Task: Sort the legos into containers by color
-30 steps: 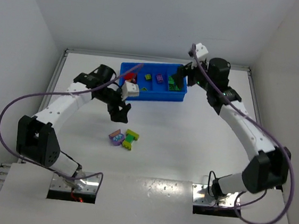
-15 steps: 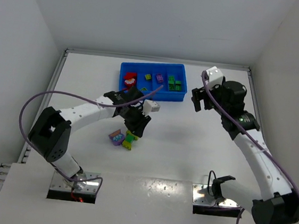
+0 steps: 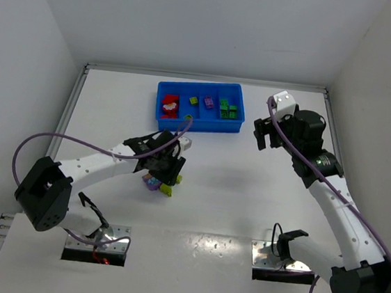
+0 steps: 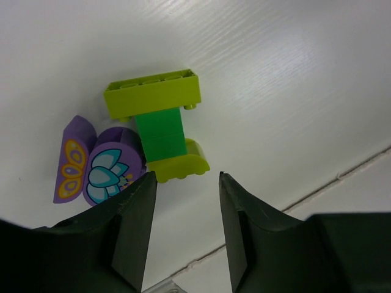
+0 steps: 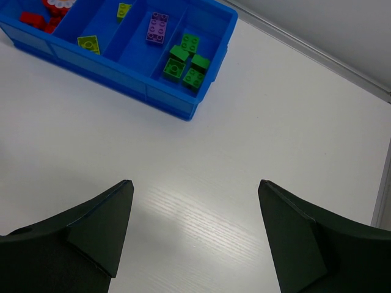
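The left gripper hangs over the white table with its fingers slightly apart and nothing between them. Its tips are just beside a cluster of yellow-green and green plastic bricks, which lies against a purple printed brick. The right gripper stands wide apart and empty, near the rectangular blue plastic tray. The tray's compartments hold red bricks, two yellow-green bricks, a purple brick and green bricks.

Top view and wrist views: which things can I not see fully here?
- Top view: the loose bricks are half covered by the left gripper.
- Left wrist view: a finger hides the purple brick's lower edge.
- Right wrist view: the picture edge cuts off the tray's left end.
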Tool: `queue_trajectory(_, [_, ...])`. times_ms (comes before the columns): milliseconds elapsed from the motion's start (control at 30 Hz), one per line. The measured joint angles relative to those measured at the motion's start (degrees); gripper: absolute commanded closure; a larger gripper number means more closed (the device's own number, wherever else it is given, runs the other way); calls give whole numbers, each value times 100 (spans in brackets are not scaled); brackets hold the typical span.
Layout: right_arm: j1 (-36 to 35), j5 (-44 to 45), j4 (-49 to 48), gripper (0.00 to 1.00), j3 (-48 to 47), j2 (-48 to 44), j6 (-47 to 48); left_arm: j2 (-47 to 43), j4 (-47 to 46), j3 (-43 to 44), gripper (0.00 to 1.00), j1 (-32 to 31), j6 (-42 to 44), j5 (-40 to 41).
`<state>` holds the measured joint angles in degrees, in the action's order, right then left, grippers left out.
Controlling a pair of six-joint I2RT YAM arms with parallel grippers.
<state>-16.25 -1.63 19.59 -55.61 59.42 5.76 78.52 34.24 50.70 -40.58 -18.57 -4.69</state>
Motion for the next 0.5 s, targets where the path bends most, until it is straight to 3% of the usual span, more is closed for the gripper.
queue_trajectory(133, [0, -4, 39, 17, 0, 9, -39, 0, -118, -28, 44, 0, -111, 188])
queue_trajectory(500, [0, -2, 162, 17, 0, 20, -63, 562, -258, -31, 44, 4, -155, 302])
